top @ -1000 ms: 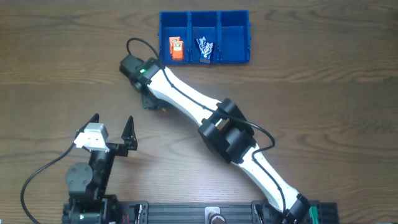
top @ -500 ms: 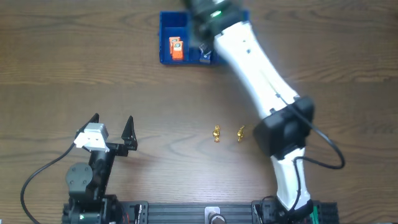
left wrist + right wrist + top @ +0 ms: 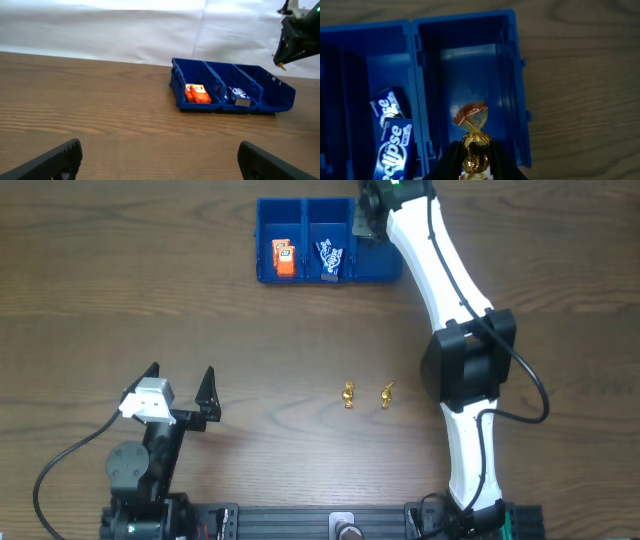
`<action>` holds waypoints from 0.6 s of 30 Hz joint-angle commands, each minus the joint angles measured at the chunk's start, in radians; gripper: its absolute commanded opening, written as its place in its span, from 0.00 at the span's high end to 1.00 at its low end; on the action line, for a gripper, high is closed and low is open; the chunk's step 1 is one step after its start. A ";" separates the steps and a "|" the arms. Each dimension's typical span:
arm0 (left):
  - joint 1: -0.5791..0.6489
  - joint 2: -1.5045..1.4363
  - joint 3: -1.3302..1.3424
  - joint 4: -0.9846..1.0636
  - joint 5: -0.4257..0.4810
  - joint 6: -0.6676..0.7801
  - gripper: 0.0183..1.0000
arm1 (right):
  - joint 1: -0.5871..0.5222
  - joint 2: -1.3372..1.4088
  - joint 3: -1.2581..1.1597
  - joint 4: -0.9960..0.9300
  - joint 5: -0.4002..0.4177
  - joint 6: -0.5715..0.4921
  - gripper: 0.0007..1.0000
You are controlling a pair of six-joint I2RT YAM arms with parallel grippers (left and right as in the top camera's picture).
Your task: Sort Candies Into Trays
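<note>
A blue tray (image 3: 378, 272) with three compartments lies at the table's far side. Its left compartment holds two orange candy boxes (image 3: 285, 257), and the middle one holds blue gum packs (image 3: 329, 258). My right gripper (image 3: 476, 159) is shut on a gold-wrapped candy (image 3: 471, 117) and hangs above the tray's right compartment (image 3: 470, 70). From the left wrist view the right gripper (image 3: 292, 45) is lifted over the tray's (image 3: 260, 102) right end. Two more gold candies (image 3: 348, 394) (image 3: 387, 393) lie on the table's middle. My left gripper (image 3: 180, 385) stands open near its base, holding nothing.
The right arm (image 3: 440, 290) stretches from the bottom right up to the tray. Bare wooden table surrounds the two loose candies and lies between the left gripper and the tray. A white backdrop (image 3: 100, 30) stands behind the table.
The right arm swung from the table's left middle up and across to the tray's right compartment, carrying the gold candy. Two gold candies on the table are now uncovered. The left arm stayed still.
</note>
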 commanded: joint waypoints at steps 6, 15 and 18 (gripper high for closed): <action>0.004 -0.006 -0.020 -0.031 0.018 0.007 0.00 | 0.002 0.037 -0.003 0.011 -0.001 -0.025 0.59; 0.004 -0.006 -0.020 -0.031 0.018 0.007 0.00 | 0.002 -0.074 -0.008 -0.014 -0.047 -0.042 0.32; 0.004 -0.006 -0.020 -0.031 0.018 0.007 0.00 | 0.016 -0.162 -0.062 -0.055 -0.061 -0.042 0.29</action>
